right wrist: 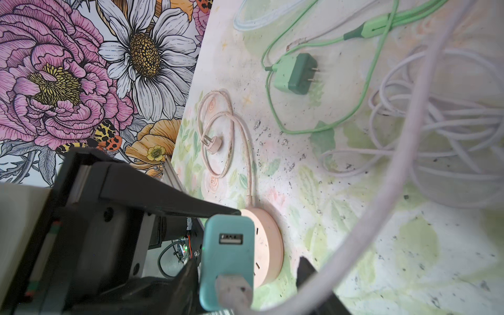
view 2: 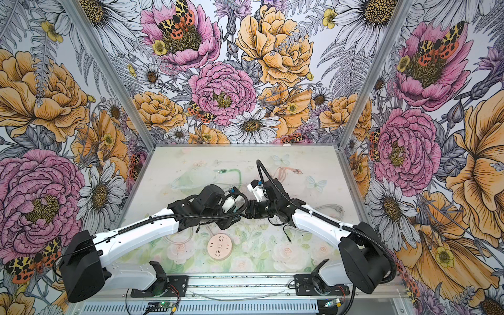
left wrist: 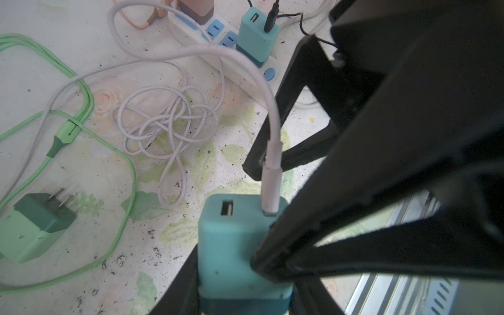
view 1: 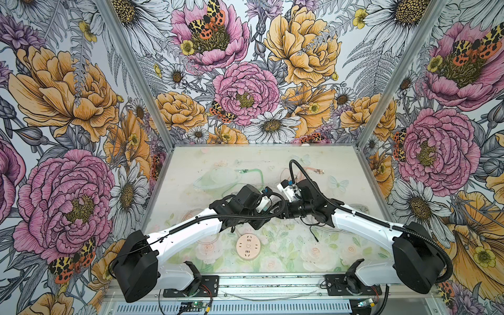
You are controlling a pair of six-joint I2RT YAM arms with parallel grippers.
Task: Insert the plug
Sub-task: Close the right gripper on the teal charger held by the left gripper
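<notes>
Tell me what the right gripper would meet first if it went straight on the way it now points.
Most likely the white USB plug seated in the teal charger that the left gripper holds; it sits just ahead, though depth is unclear.

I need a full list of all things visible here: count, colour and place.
teal cube charger: two, teal; one in left gripper, other on strip
white power strip with blue sockets: one, white; on table
lilac USB cable: one, lilac; coiled, plugged into held charger
green pronged charger: one, green; lying unplugged
round pink socket disc: one, pink; table's near edge
thin black cable: one, black; in strip's charger
grippers: two, black; left shut on charger, right gripper open around cable's plug
</notes>
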